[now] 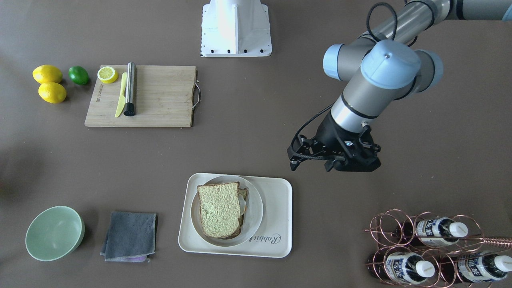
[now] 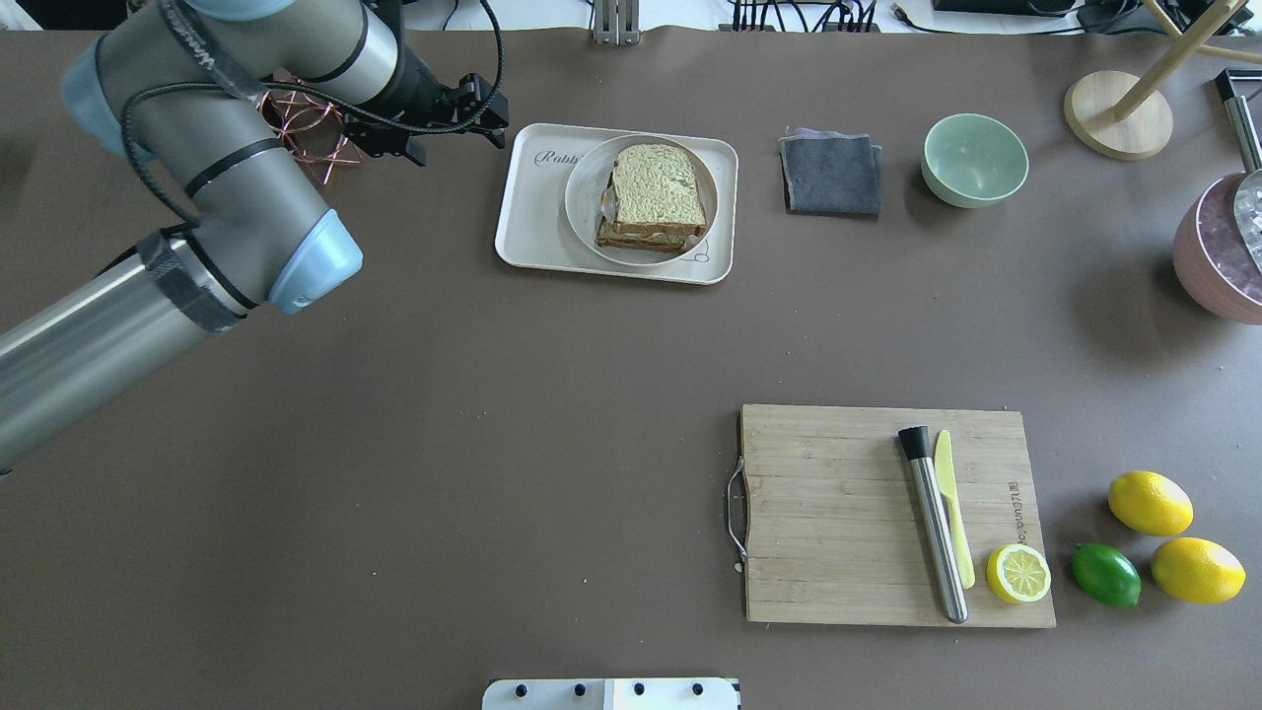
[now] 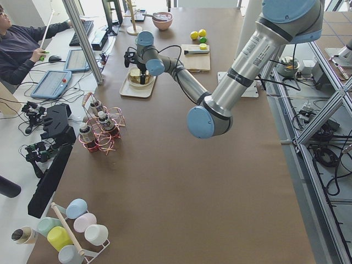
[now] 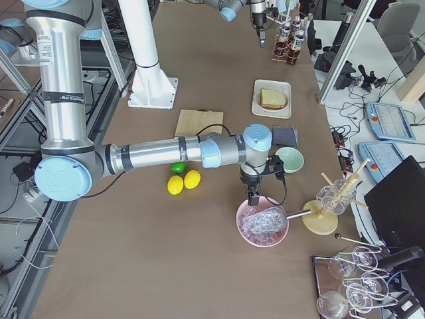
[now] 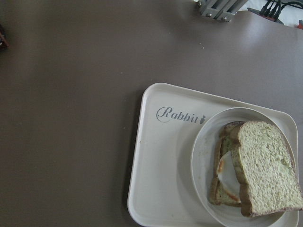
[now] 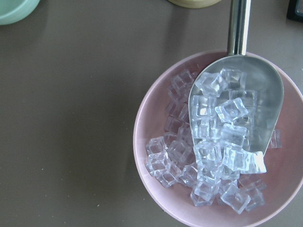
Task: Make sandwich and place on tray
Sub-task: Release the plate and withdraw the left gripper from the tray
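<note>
The sandwich (image 1: 220,210), two greenish-tan bread slices with a white egg (image 5: 229,172) between them, lies on a round white plate (image 1: 254,208). The plate stands on the cream tray (image 1: 276,224) with "Rabbit" script. My left gripper (image 1: 312,164) hangs open and empty above the table, beside the tray's short end, touching nothing. The left wrist view shows the tray (image 5: 161,179) and the sandwich (image 5: 258,170) below. My right gripper (image 4: 252,198) hangs over a pink bowl (image 4: 242,232) of ice cubes. I cannot tell whether it is open or shut.
A wooden cutting board (image 1: 160,96) holds a yellow knife, a steel muddler and a lemon half, with two lemons and a lime beside it. A green bowl (image 1: 54,232) and grey cloth (image 1: 130,236) lie near the tray. A copper bottle rack (image 1: 424,248) stands near my left gripper. A metal scoop (image 6: 246,94) rests in the ice.
</note>
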You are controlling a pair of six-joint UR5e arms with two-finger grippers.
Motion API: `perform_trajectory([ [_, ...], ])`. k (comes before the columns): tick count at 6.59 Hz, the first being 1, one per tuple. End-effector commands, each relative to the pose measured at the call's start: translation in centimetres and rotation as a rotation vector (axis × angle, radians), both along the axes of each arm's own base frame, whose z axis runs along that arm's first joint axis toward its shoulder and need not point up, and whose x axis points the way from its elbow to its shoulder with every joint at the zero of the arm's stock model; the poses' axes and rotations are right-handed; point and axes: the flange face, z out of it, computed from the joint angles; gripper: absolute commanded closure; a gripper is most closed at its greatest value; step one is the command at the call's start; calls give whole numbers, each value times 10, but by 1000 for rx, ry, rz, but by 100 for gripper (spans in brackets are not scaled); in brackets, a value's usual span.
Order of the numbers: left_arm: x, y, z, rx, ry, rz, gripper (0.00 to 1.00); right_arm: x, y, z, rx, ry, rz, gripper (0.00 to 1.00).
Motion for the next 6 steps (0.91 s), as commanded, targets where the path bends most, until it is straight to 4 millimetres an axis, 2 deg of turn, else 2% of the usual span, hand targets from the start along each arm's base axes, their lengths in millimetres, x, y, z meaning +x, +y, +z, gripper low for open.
perform_trajectory([
  [1,-109,34,53,33,-138,56,2,19,29,33,-71,13,36,0],
  [2,-160,34,106,66,-220,86,2,33,43,47,-97,16,58,0],
  [3,-215,37,170,93,-307,129,2,53,51,53,-108,14,97,0],
  [4,-276,40,236,104,-379,170,2,63,55,56,-116,12,120,0],
  [5,-336,39,305,130,-438,249,2,63,55,57,-121,11,121,0],
  [6,-373,39,356,167,-448,339,2,63,56,58,-128,7,121,0],
])
